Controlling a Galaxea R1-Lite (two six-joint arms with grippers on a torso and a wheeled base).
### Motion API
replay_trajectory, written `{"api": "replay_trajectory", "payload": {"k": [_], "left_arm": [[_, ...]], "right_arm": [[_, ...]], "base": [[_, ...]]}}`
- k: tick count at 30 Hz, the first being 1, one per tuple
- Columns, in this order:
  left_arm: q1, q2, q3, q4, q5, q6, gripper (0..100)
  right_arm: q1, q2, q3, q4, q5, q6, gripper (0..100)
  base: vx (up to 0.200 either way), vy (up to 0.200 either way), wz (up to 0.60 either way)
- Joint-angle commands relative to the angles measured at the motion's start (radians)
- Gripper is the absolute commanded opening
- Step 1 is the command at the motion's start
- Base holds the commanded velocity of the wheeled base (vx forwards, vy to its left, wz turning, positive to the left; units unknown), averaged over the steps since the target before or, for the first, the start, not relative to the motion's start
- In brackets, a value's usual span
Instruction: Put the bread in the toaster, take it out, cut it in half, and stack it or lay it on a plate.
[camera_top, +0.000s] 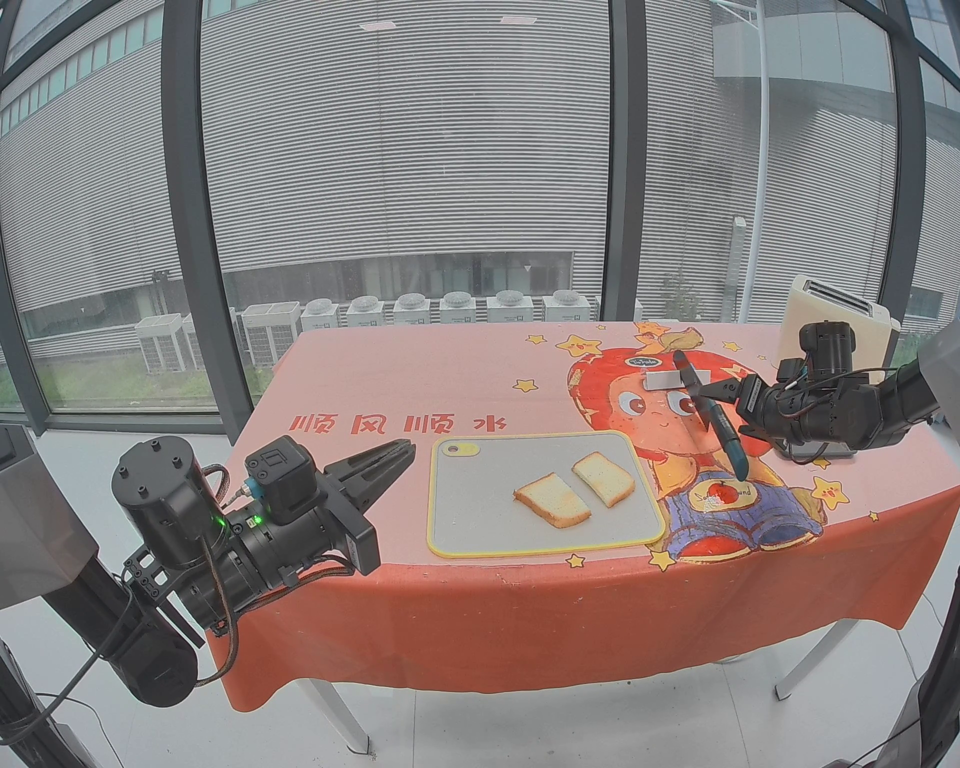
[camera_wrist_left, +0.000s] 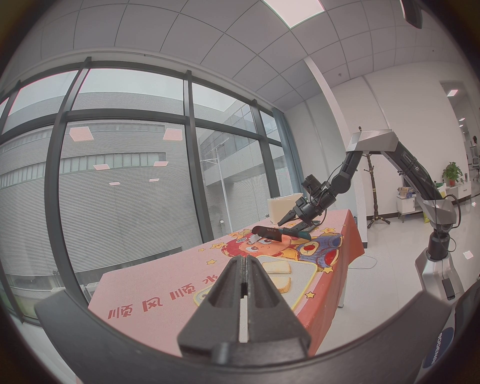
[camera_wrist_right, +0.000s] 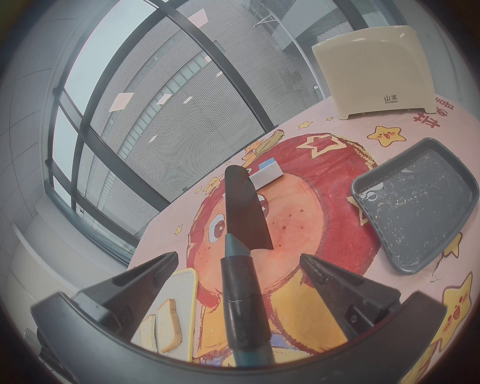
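My right gripper (camera_wrist_right: 239, 259) is spread wide over the right side of the table (camera_top: 400, 390). The knife (camera_wrist_right: 246, 210) sits between its fingers with a gap on each side, so I grip nothing. The knife's long axis runs near to far, with the dark blade pointing far and slightly left and the teal handle toward the near edge. The two bread halves (camera_top: 552, 500) lie side by side on the cutting board (camera_top: 450, 520), left of the knife, each slanting from far left to near right. The plate (camera_wrist_right: 415, 210) is just right of the knife, and the toaster (camera_top: 835, 310) stands at the far right. My left gripper (camera_top: 395, 458) is pinched together, holding nothing, by the table's near left corner.
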Motion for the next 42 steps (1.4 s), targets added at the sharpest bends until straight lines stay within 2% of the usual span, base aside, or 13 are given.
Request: {"api": "replay_trajectory", "payload": {"k": [1, 17, 25, 29, 31, 33, 34, 35, 36, 37, 42], "left_arm": [[0.0, 0.002, 0.0, -0.018, 0.0, 0.0, 0], [0.0, 0.002, 0.0, -0.018, 0.0, 0.0, 0], [-0.002, 0.002, 0.007, -0.018, 0.0, 0.0, 0], [-0.02, -0.001, 0.008, -0.018, 0.0, 0.0, 0], [-0.025, -0.001, 0.01, -0.018, 0.0, 0.0, 0], [-0.025, -0.001, 0.013, -0.018, 0.0, 0.0, 0], [-0.025, -0.001, 0.013, -0.018, 0.0, 0.0, 0], [-0.025, -0.001, 0.013, -0.018, 0.0, 0.0, 0], [-0.025, -0.001, 0.013, -0.018, 0.0, 0.0, 0], [-0.025, -0.001, 0.011, -0.018, 0.0, 0.0, 0], [-0.025, -0.004, 0.013, -0.018, 0.0, 0.002, 0]], "right_arm": [[0.0, 0.004, 0.0, -0.001, 0.0, 0.0, 100], [0.0, -0.007, 0.0, 0.01, -0.006, 0.0, 100], [0.01, -0.019, 0.0, 0.011, -0.038, -0.003, 100], [0.011, -0.047, 0.025, 0.013, -0.044, -0.04, 100], [0.013, -0.059, 0.037, 0.011, -0.061, -0.053, 100], [0.025, -0.065, 0.049, 0.011, -0.096, -0.069, 100], [0.025, -0.065, 0.049, 0.011, -0.098, -0.069, 100], [0.026, -0.068, 0.056, 0.011, -0.126, -0.084, 100], [0.026, -0.068, 0.056, 0.011, -0.126, -0.084, 100], [0.034, -0.079, 0.066, 0.011, -0.161, -0.11, 100], [0.043, -0.124, 0.103, 0.011, -0.176, -0.133, 100]], "base": [[0.0, 0.0, 0.0], [0.0, 0.0, 0.0], [0.0, 0.0, 0.0], [0.0, 0.0, 0.0], [0.0, 0.0, 0.0], [0.0, 0.0, 0.0], [0.0, 0.0, 0.0], [0.0, 0.0, 0.0], [0.0, 0.0, 0.0], [0.0, 0.0, 0.0], [0.0, 0.0, 0.0]]}}
